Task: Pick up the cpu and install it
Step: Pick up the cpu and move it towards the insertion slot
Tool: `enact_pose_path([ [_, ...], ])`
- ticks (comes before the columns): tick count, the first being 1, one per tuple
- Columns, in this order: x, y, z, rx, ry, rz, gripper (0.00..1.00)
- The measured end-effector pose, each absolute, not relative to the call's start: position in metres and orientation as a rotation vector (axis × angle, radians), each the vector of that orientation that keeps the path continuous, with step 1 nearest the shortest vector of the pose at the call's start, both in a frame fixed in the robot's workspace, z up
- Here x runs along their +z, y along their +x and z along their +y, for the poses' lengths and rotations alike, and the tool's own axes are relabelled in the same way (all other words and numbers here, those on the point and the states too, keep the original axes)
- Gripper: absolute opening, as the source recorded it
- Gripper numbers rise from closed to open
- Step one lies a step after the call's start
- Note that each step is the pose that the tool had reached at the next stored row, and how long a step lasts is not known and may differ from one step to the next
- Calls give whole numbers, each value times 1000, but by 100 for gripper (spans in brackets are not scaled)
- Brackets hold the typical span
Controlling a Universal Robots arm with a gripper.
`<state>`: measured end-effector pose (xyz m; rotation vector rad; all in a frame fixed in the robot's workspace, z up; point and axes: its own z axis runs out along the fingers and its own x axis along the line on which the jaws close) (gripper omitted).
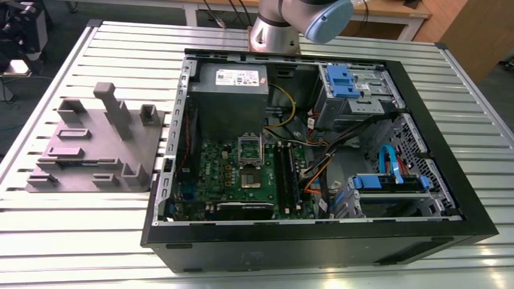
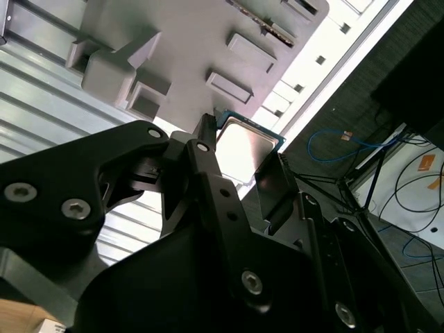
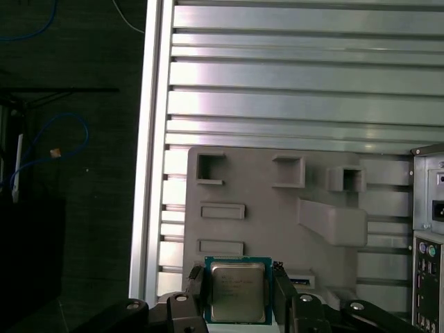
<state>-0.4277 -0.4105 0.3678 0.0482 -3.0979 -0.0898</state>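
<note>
Pick is done, install is not. My fingers [image 3: 281, 288] are clamped on the cpu [image 3: 238, 291], one on each opposite edge, silver top toward the camera in the first wrist view. The second wrist view shows the same hold, fingers [image 2: 208, 163] pinching the cpu [image 2: 246, 149]. The grey fixture [image 3: 277, 208] sits well behind the chip. From that I judge the cpu is lifted clear of it, not resting in a pocket. The fixture lies on the slatted tabletop [image 3: 277, 69]. One of its slots holds a thin board and the other recesses that I can see look empty, though one small slot near my fingers I cannot make out. In the exterior view the grey fixture [image 1: 96, 144] is at the exterior view's left and the open computer case [image 1: 449, 180] is centre to right. The arm [image 1: 297, 24] enters at the upper middle. Inside the case: motherboard [image 1: 213, 165] lower centre, socket [image 1: 250, 171] on it with its metal frame, no chip seated as far as I can tell. Power supply [image 1: 229, 84] sits above that. Blue-tabbed drive cages [image 1: 353, 84] are on the right, with loose cables [image 1: 321, 156] between. So the cpu is in my grip, well apart from the socket, with placement and seating left.
</note>
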Motion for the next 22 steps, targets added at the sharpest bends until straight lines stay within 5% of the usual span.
enact_pose_path([
  [22, 368, -422, -411, -90, 48, -3098, 47],
])
